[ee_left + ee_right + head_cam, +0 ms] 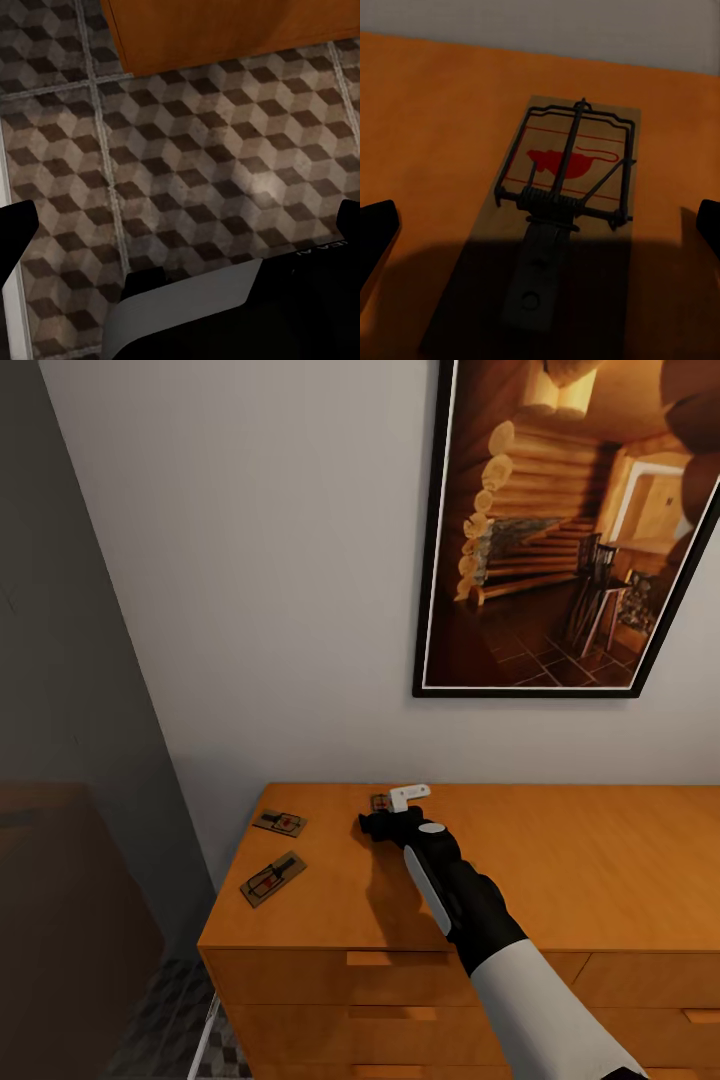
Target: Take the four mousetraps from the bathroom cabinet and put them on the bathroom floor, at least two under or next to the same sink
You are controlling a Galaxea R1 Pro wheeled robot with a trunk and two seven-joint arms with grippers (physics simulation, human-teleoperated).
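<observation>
Three mousetraps lie on top of the orange-brown cabinet [560,860]: one [280,822] near the back left, one [273,878] at the left front, and one [381,801] by the wall. My right gripper [378,815] hovers open right at that third mousetrap [562,161], whose red mark and metal bar sit between the two dark fingertips [375,236] in the right wrist view, apart from both. My left gripper [180,225] is open and empty, low over the cube-patterned bathroom floor [187,150] beside the cabinet's base [225,30].
A large framed picture [570,530] hangs on the white wall above the cabinet. A grey wall and a dark brown surface [60,920] stand at the left. Drawer fronts with slim handles [370,958] face me. Tiled floor [170,1000] shows left of the cabinet.
</observation>
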